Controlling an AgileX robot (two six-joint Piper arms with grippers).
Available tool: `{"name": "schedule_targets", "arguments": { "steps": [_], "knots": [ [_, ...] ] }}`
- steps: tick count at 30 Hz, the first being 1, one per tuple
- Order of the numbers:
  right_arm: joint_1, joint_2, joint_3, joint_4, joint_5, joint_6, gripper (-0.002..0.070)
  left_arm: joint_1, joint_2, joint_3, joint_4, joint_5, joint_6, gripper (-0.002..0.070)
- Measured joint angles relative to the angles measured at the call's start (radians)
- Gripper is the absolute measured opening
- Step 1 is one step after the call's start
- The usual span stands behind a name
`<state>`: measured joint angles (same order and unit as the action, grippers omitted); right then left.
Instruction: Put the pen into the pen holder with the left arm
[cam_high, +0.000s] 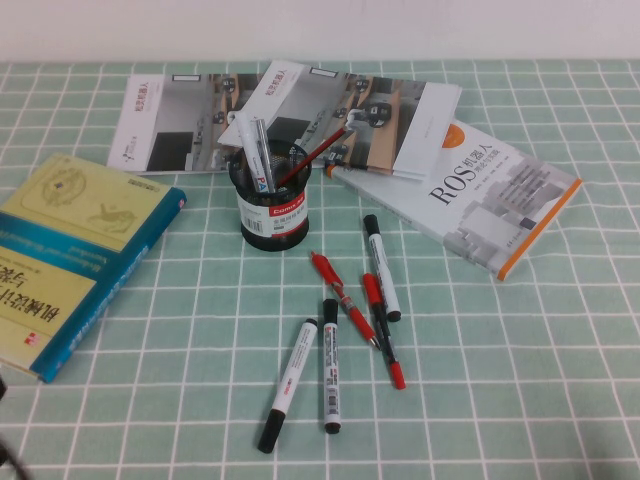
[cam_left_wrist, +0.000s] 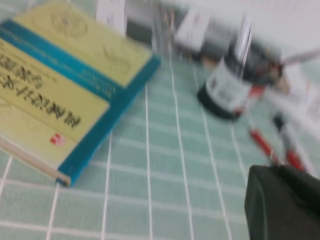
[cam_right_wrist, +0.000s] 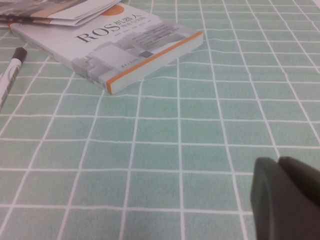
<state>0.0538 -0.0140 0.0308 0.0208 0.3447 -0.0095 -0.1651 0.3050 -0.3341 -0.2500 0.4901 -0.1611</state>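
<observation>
Pen lies lower-centre on the worktop, below the pen holder. Left gripper and right gripper sit at frame corners; both are shut and empty.

The pen holder is black metal mesh with a glossy paper label band. Just beside it, the pen has a smooth white plastic barrel. Behind, the ROS book has a glossy paper cover.

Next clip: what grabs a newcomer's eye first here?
The black mesh pen holder at table centre, already holding a marker and a red pen. In front of it lie scattered pens, including the white marker nearest the robot. Left end effector and right end effector show only in their wrist views.
</observation>
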Motion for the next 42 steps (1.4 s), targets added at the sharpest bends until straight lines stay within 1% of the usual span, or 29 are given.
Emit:
{"name": "schedule_targets", "arguments": {
  "steps": [3, 6, 10, 12, 14, 18, 22, 26, 29, 31, 33, 34, 36, 37, 38, 40, 42],
  "knots": [
    [0.000, 0.000, 0.000, 0.000, 0.000, 0.000, -0.0020, 0.000, 0.157, -0.142, -0.023, 0.140, 0.098, -0.0002],
    [0.000, 0.000, 0.000, 0.000, 0.000, 0.000, -0.0020, 0.000, 0.338, -0.272, -0.081, 0.247, 0.218, -0.0003],
    [0.000, 0.000, 0.000, 0.000, 0.000, 0.000, -0.0020, -0.002, 0.603, -0.414, -0.180, 0.319, 0.380, -0.0003],
    [0.000, 0.000, 0.000, 0.000, 0.000, 0.000, -0.0020, -0.023, 0.718, -0.475, -0.186, 0.324, 0.418, -0.0002],
    [0.000, 0.000, 0.000, 0.000, 0.000, 0.000, -0.0020, -0.061, 0.838, -0.533, -0.170, 0.328, 0.426, -0.0003],
    [0.000, 0.000, 0.000, 0.000, 0.000, 0.000, -0.0020, -0.174, 1.021, -0.629, -0.119, 0.333, 0.393, -0.0003],
    [0.000, 0.000, 0.000, 0.000, 0.000, 0.000, -0.0020, -0.308, 1.181, -0.708, -0.040, 0.333, 0.303, -0.0003],
    [0.000, 0.000, 0.000, 0.000, 0.000, 0.000, -0.0020, -0.436, 1.291, -0.767, 0.030, 0.333, 0.206, -0.0003],
    [0.000, 0.000, 0.000, 0.000, 0.000, 0.000, -0.0020, -0.492, 1.345, -0.792, 0.041, 0.331, 0.187, -0.0003],
    [0.000, 0.000, 0.000, 0.000, 0.000, 0.000, -0.0020, -0.523, 1.370, -0.804, 0.048, 0.324, 0.213, 0.0001],
    [0.000, 0.000, 0.000, 0.000, 0.000, 0.000, -0.0020, -0.540, 1.383, -0.808, 0.049, 0.319, 0.247, 0.0029],
    [0.000, 0.000, 0.000, 0.000, 0.000, 0.000, -0.0020, -0.545, 1.387, -0.807, 0.051, 0.319, 0.260, 0.0061],
    [0.000, 0.000, 0.000, 0.000, 0.000, 0.000, -0.0020, -0.548, 1.396, -0.809, 0.054, 0.319, 0.269, 0.0147],
    [0.000, 0.000, 0.000, 0.000, 0.000, 0.000, -0.0020, -0.548, 1.401, -0.808, 0.063, 0.317, 0.261, 0.0205],
    [0.000, 0.000, 0.000, 0.000, 0.000, 0.000, -0.0020, -0.548, 1.405, -0.808, 0.076, 0.314, 0.234, 0.0261],
    [0.000, 0.000, 0.000, 0.000, 0.000, 0.000, -0.0020, -0.548, 1.417, -0.815, 0.113, 0.309, 0.154, 0.0330],
    [0.000, 0.000, 0.000, 0.000, 0.000, 0.000, -0.0020, -0.548, 1.431, -0.828, 0.149, 0.307, 0.078, 0.0353]
  ]
}}
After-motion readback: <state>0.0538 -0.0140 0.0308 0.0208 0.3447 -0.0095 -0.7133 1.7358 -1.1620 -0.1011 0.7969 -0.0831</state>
